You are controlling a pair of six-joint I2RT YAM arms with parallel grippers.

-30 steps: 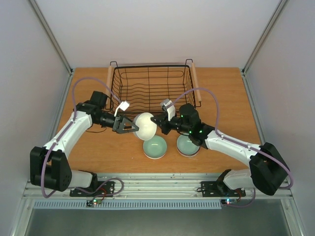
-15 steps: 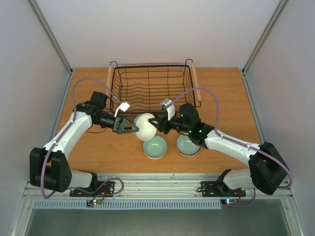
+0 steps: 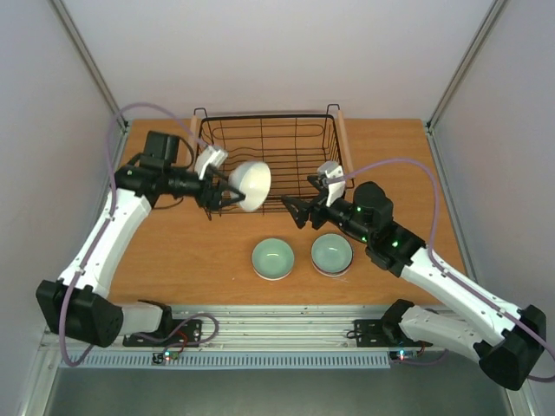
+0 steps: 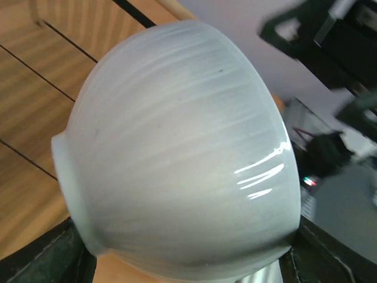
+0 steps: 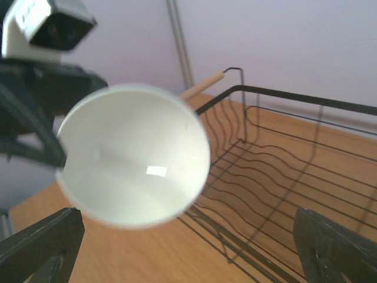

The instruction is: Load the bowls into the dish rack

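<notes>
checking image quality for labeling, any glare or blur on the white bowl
Left wrist: the white bowl fills the frame, glare streaks at lower right, background blurred; right wrist: small highlight inside the bowl, rim slightly soft; top external: sharp, no strong glare.

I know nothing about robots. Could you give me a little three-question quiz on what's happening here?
1. How many mint bowls sit on the table?
2. True or false: no bowl lies in the rack yet.
3. The white bowl is: A) on the table, B) in the rack, C) in the left hand.

Key: 1 two; 2 true; 3 C.
</notes>
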